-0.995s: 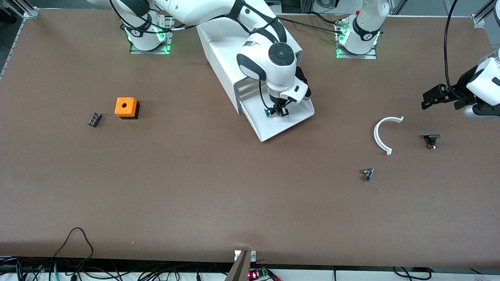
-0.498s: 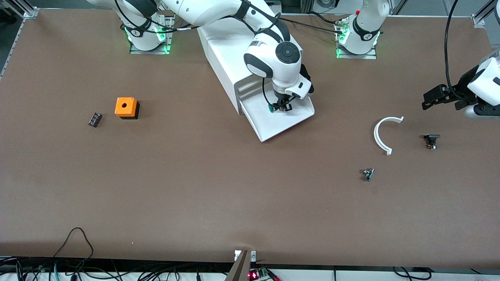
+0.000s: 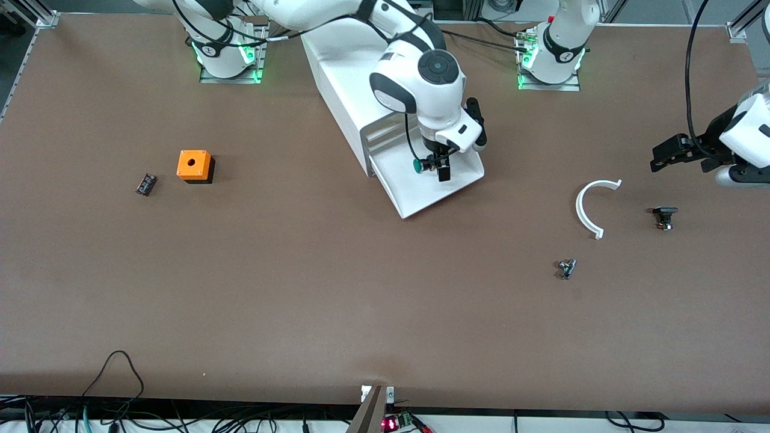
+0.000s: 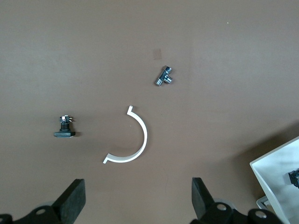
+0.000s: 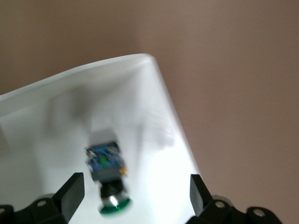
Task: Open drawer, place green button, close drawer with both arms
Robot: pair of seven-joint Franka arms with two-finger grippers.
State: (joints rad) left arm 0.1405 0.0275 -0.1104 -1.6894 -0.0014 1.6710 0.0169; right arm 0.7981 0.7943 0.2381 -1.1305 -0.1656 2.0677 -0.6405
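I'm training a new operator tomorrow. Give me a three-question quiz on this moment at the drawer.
1. True or false: the green button lies in the open bottom drawer.
2. How do the right tool's fingers stand: A) shut on the button, B) open, C) shut on the drawer's front?
3. Fill in: the left tool hangs open over a white curved ____ on the table.

Key: 1 true: the right wrist view shows the button on the drawer's floor with the fingers apart on either side. 2 B. 3 strip.
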